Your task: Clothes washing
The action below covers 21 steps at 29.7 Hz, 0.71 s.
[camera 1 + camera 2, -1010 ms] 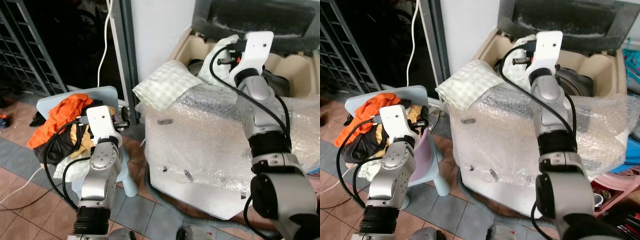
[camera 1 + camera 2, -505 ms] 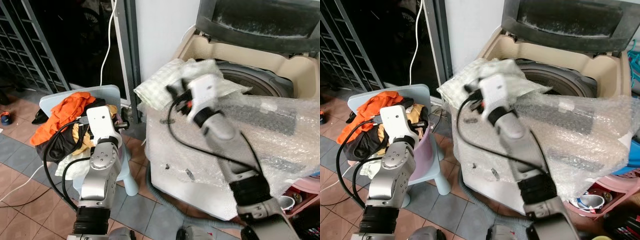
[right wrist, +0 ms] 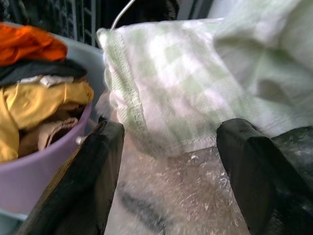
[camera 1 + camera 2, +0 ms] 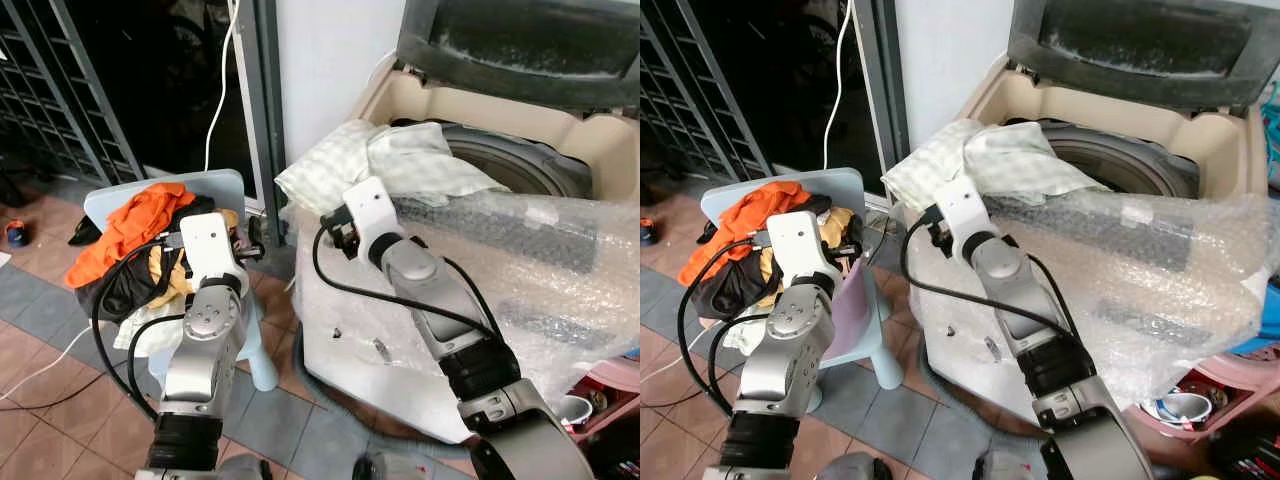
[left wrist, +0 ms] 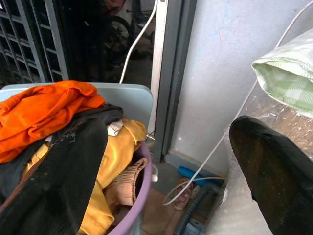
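A green checked cloth (image 4: 380, 165) lies draped over the front-left rim of the open top-loading washing machine (image 4: 400, 95), one end reaching toward the drum (image 4: 520, 165). My right gripper (image 4: 336, 226) hovers at that corner just below the cloth; in its wrist view the gripper (image 3: 171, 132) is open and holds nothing, with the cloth (image 3: 166, 83) right ahead. A purple basket (image 5: 143, 188) on a pale blue chair (image 4: 225, 190) holds orange, black and yellow clothes (image 4: 135, 220). My left gripper (image 4: 250, 236) hangs open beside the basket.
Bubble wrap (image 4: 540, 270) covers the machine's front and top. A white cable (image 4: 215, 100) hangs by the dark doorway, with a metal grille (image 4: 60, 100) to its left. A grey hose (image 4: 330, 400) runs along the tiled floor; a pink basin (image 4: 1215, 385) sits at the right.
My right arm has swung back from over the drum to the machine's front-left corner. The checked cloth now rests spread on the rim. The left arm has stayed put.
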Tool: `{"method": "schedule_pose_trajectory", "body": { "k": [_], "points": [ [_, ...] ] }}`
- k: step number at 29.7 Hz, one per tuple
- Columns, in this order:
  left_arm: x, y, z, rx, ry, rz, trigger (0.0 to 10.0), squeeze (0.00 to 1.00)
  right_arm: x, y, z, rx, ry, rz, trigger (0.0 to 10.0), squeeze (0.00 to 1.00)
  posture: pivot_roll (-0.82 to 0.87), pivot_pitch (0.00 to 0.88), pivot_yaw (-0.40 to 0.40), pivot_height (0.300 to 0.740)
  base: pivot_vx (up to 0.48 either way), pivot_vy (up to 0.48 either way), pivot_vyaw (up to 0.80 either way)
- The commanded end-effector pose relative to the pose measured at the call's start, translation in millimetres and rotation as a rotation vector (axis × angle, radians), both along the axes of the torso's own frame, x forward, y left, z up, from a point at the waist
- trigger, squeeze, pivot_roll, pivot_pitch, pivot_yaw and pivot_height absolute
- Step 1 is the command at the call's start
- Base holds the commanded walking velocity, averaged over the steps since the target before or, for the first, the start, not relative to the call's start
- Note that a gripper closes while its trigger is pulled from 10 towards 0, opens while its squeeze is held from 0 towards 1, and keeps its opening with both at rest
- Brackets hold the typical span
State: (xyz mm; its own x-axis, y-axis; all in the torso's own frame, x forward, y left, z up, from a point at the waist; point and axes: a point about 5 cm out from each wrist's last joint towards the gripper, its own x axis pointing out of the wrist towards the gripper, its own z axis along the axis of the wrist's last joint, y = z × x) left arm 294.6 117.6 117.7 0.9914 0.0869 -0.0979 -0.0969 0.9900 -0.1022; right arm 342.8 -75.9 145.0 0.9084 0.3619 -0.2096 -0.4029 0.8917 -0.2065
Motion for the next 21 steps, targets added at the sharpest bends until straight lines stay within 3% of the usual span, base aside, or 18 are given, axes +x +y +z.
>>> {"method": "schedule_pose_trajectory", "body": {
  "k": [1,3,8,12,15,17,19,21],
  "points": [
    [-4.9,-8.2,-3,-0.032,0.012,-0.008,10.0,0.00,8.5,-27.2,-1,0.002,0.022,-0.146,10.0,0.80,-0.04,0.005,0.016,0.740,0.000,0.000,0.00],
    [-5.0,-8.1,-3,-0.034,0.016,-0.007,10.0,0.00,14.6,-41.2,9,0.036,-0.026,-0.225,10.0,0.80,-0.04,0.006,0.017,0.740,0.000,0.000,0.00],
    [-4.9,-8.6,-3,-0.034,0.019,-0.009,10.0,0.00,18.9,-52.4,18,0.054,-0.068,-0.285,10.0,0.80,-0.04,0.006,0.017,0.740,0.000,0.000,0.00],
    [-5.1,-8.7,-3,-0.033,0.022,-0.013,10.0,0.00,24.6,-81.6,37,0.116,-0.159,-0.448,10.0,0.80,-0.05,0.009,0.021,0.740,0.000,0.000,0.00],
    [-5.0,-8.6,-4,-0.032,0.022,-0.014,10.0,0.00,26.1,-92.2,48,0.141,-0.215,-0.503,10.0,0.80,-0.05,0.009,0.023,0.740,0.000,0.000,0.00],
    [-5.0,-8.5,-4,-0.031,0.022,-0.015,10.0,0.00,26.4,-95.0,52,0.134,-0.240,-0.519,10.0,0.77,-0.05,0.008,0.024,0.740,0.000,0.000,0.00],
    [-4.5,-8.3,-3,-0.028,0.020,-0.016,10.0,0.00,27.1,-102.0,60,0.095,-0.295,-0.560,10.0,0.64,-0.05,0.007,0.025,0.740,0.000,0.000,0.00],
    [-4.2,-8.1,-3,-0.027,0.019,-0.015,10.0,0.00,27.0,-108.4,65,0.061,-0.324,-0.596,10.0,0.61,-0.05,0.007,0.025,0.740,0.000,0.000,0.00]
  ]
}}
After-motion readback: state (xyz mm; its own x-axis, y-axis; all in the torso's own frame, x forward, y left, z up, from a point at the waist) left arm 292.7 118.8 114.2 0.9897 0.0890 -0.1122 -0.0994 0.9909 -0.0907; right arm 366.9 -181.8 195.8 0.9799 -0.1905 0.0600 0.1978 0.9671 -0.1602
